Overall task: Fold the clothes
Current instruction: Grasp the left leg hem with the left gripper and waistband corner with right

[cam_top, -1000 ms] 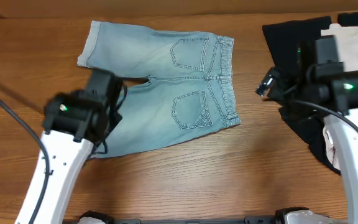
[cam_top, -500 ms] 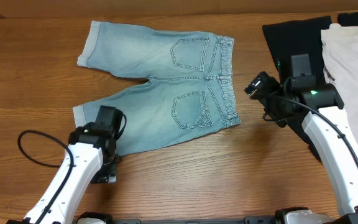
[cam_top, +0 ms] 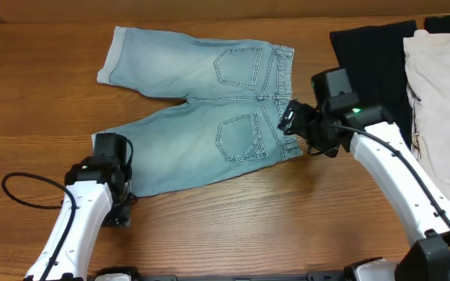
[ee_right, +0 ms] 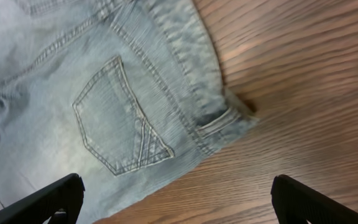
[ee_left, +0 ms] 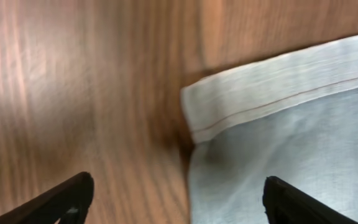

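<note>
So the pale denim shorts [cam_top: 209, 117] are spread flat on the wooden worktop [cam_top: 248, 226], a bit left of center. They're back side up, with the waistband [ee_right: 185, 62] pointing right and both legs running out to the left. The far leg lies straight-ish and the near leg angles toward the near-left.

The left pincer [ee_left: 179, 202] is over the near leg's end, right at the corner of the light hem [ee_left: 260, 93]. Its fingers are spread wide, with nothing clamped between them. I honestly can't tell if it touches the cloth.

The right pincer [ee_right: 179, 199] is above the near corner of the waistband, by the near back pocket [ee_right: 120, 118]. It's also wide apart and holding nothing.

On the far right there's a black garment [cam_top: 366, 47], with a cream-white garment [cam_top: 444, 94] lying partly over its right side. Both are well apart from the shorts' legs, though the black one is close to the waistband.
</note>
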Available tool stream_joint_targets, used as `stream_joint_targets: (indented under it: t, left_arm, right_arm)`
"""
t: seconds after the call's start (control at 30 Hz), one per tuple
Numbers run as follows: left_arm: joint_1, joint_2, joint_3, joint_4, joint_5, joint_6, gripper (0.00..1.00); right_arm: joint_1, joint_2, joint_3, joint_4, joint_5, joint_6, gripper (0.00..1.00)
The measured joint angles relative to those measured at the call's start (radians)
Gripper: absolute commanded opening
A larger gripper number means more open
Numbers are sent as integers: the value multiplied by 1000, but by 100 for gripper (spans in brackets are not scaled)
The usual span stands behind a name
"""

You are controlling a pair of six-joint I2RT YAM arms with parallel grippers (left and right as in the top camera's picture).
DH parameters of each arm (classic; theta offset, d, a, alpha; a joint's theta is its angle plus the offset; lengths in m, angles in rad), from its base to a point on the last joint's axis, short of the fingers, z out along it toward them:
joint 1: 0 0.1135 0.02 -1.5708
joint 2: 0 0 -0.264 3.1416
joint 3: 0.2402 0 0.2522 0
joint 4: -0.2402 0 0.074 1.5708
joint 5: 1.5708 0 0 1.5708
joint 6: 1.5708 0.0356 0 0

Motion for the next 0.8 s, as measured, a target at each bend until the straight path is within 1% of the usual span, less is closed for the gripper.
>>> stream_joint_targets:
  t: [0.17, 0.3, 0.47, 0.6, 0.77, 0.8]
  left_arm:
    - [63, 1, 0, 97, 3, 92, 80]
    - [77, 37, 0, 115, 8, 128, 79]
    - [77, 155, 0, 121, 22, 137, 75]
    - [77, 218, 0, 158, 26, 137, 75]
    - [77, 234, 0, 212, 26, 137, 75]
    - [77, 234, 0, 221, 26, 137, 73]
  right_arm:
    - [20, 11, 0, 20, 0, -7, 100]
    - [20, 11, 0, 21, 0, -7, 100]
    - [21, 12, 0, 21, 0, -10, 99]
    - [21, 12, 0, 23, 0, -10, 99]
    - [20, 12, 0, 27, 0, -10, 98]
    - [20, 12, 0, 28, 0, -10, 98]
